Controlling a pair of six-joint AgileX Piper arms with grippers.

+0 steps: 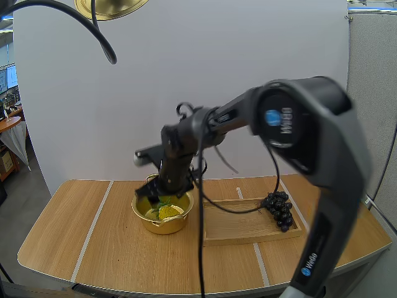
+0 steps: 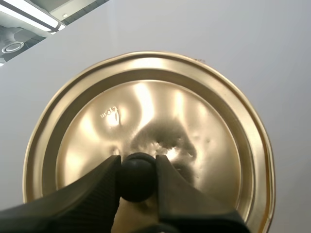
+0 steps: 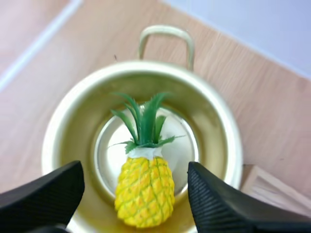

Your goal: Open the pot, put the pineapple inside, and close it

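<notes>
Pot on wooden table holds pineapple, apparently loose; left gripper grips lid.

Bright, even light; glare streaks the lid (polished gold).

- A robotics test bench inside an office-like workroom: my right arm, dark and jointed, reaches over a wooden table, with my right gripper at its end.
- Pale tape lines divide the tabletop into sections.
- A plain white screen stands behind the table, walling the bench off.
- Past the screen's left edge stand a desk and monitors; on the right is a grey partition panel.
</notes>
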